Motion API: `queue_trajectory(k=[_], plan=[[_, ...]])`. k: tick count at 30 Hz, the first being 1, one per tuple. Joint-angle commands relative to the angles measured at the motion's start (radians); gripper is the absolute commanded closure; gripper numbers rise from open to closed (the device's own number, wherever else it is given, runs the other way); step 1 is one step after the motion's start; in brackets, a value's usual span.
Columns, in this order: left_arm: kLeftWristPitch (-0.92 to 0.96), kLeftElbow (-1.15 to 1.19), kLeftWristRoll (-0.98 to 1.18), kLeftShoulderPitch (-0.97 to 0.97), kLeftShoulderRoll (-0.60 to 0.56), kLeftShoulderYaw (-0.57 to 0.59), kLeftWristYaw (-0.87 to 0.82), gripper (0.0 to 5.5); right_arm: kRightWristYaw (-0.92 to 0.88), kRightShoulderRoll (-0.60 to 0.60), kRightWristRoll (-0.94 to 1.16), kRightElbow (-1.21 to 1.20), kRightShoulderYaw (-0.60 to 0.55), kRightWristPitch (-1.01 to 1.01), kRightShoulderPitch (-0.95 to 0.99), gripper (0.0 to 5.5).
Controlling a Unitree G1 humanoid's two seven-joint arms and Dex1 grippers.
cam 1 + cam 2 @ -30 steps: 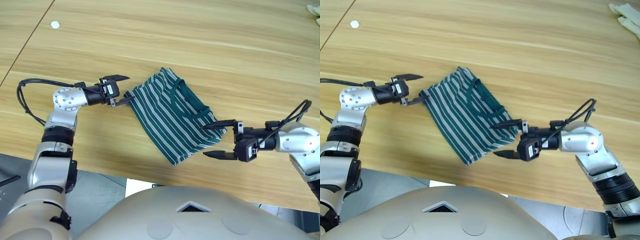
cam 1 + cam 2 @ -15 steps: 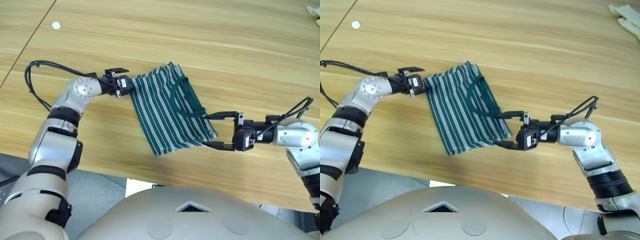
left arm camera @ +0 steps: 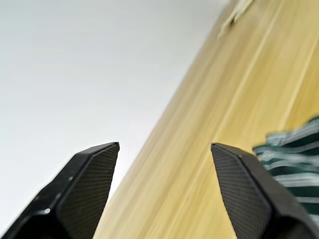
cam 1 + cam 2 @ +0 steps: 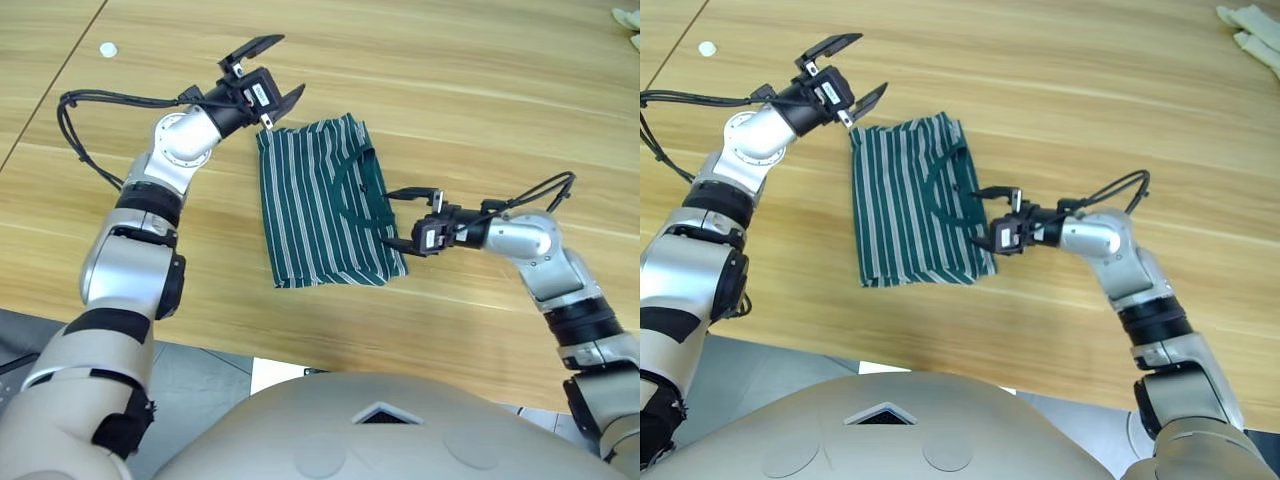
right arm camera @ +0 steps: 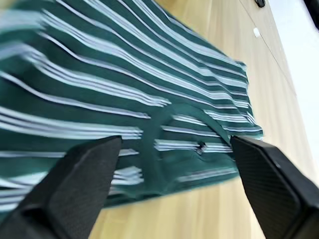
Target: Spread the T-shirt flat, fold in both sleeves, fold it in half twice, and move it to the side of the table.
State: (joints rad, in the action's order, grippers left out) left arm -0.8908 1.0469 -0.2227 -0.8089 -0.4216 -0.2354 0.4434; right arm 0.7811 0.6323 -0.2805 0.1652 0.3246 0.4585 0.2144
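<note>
The T-shirt [image 4: 325,205], green with white stripes, lies folded into a rectangle on the wooden table [image 4: 480,90], with its collar edge toward my right arm. My left gripper [image 4: 262,70] hangs open just above and beyond the shirt's far left corner, holding nothing. In the left wrist view that gripper [image 3: 164,146] frames bare tabletop, with a corner of the shirt [image 3: 294,164] to one side. My right gripper [image 4: 400,218] stands open at the shirt's right edge, near the collar. The right wrist view has the striped cloth [image 5: 99,74] lying close in front of the spread fingers [image 5: 75,189].
A small white disc [image 4: 108,48] lies at the far left of the table. A pale cloth-like object [image 4: 1250,30] sits at the far right corner. The table's near edge [image 4: 200,340] runs just below the shirt. A seam [image 4: 60,75] crosses the tabletop on the left.
The shirt has been swung round and slid farther onto the table, now square to the edge. My left gripper let go of its corner and rose, partly open. My right gripper moved inward.
</note>
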Motion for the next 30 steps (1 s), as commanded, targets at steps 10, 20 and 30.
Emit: queue_trajectory(k=[10, 20, 30], plan=[[0.008, -0.191, 0.172, 0.137, 0.004, 0.054, 0.178, 2.09, -0.507, -0.257, -0.400, 0.623, 0.158, -0.045, 0.454, 1.47], [0.020, -0.212, 0.155, 0.163, 0.005, 0.056, 0.172, 2.09, -0.426, -0.125, -0.374, 0.634, 0.188, 0.036, 0.373, 1.47], [0.024, -0.243, 0.148, 0.203, 0.001, 0.045, 0.185, 2.09, -0.176, 0.111, -0.131, 0.145, 0.078, 0.039, 0.074, 1.47]])
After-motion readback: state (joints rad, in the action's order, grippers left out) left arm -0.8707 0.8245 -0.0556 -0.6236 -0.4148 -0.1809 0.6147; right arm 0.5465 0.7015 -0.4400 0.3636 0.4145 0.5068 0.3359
